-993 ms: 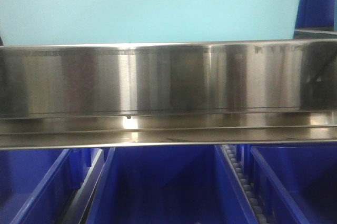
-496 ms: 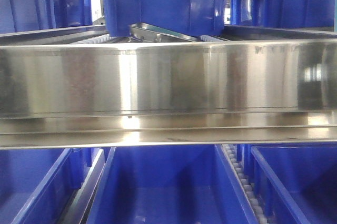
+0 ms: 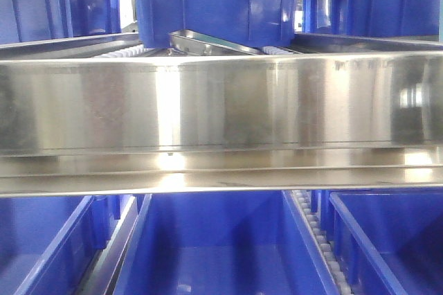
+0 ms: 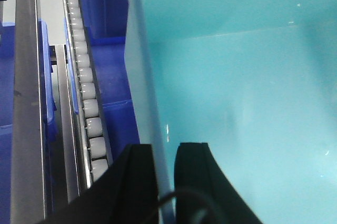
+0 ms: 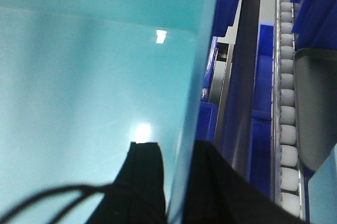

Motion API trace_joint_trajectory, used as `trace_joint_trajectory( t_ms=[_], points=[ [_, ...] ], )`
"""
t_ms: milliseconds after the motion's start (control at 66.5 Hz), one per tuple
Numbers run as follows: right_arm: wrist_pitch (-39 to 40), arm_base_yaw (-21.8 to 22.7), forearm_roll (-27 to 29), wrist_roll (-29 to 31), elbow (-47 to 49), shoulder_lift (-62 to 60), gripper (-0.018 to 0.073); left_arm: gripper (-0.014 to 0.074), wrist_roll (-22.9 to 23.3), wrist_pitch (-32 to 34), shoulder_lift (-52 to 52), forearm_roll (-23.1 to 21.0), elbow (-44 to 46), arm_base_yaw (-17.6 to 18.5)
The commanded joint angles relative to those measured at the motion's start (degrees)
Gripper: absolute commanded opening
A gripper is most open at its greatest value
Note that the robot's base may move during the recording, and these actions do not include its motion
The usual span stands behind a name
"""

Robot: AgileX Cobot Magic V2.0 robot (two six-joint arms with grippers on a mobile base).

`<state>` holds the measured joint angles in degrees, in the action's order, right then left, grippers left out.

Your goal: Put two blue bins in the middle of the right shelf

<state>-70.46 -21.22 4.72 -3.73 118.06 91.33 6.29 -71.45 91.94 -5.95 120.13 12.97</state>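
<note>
Left wrist view: the left fingers (image 4: 139, 182), black, sit at the bottom of the frame astride the thin left wall of a pale cyan rectangular plastic bin (image 4: 237, 103). One finger is outside the wall and one inside, closed on it with the rim between them. The tub's smooth interior fills everything to the right of these fingers and ahead of them. To their left, outside the wall, a white roller track (image 4: 87, 98) runs away from the camera. Dark blue plastic bins (image 4: 108, 45) lie beside it, and a grey steel rail (image 4: 26, 103) lies further left. Right wrist view: the right fingers (image 5: 145, 176) are likewise clamped on a cyan wall, one finger inside and one outside, with the pale cyan rectangular plastic bin (image 5: 79, 77) spreading left of them. Whether it is the same tub cannot be confirmed from the frames, though the two grips mirror each other. To the right of these fingers stand a grey upright, more dark blue bins and a second roller track (image 5: 287, 103). Past that is a dark grey rounded object (image 5: 316, 108) that I cannot identify. Front view: the wide brushed-steel front rail of the right shelf (image 3: 221, 108) crosses the whole frame. Dark blue bins sit on rollers above it and open dark blue bins sit below. Which level the cyan bin is held at cannot be told. It is in the grip of the fingers, close beside the roller tracks.
</note>
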Motion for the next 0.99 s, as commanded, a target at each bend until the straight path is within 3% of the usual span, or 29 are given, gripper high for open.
trace_joint_trajectory(
  t_ms=[0, 496, 692, 978],
  points=[
    [2.2, 0.1, 1.0, 1.2, 0.6, -0.7, -0.0151, -0.0111, -0.7, 1.5, -0.8, -2.7, 0.8, 0.4],
    [8.3, 0.1, 1.0, 1.2, 0.6, -0.7, -0.0151, -0.0111, -0.7, 1.5, -0.8, -2.6, 0.8, 0.4],
    [14.0, 0.1, 1.0, 1.2, 0.6, -0.7, -0.0151, -0.0111, -0.7, 10.7, -0.8, -2.3, 0.8, 0.4],
    [14.4, 0.1, 1.0, 1.2, 0.6, -0.7, -0.0151, -0.0111, -0.7, 12.2, -0.8, -2.3, 0.8, 0.4]
  ],
)
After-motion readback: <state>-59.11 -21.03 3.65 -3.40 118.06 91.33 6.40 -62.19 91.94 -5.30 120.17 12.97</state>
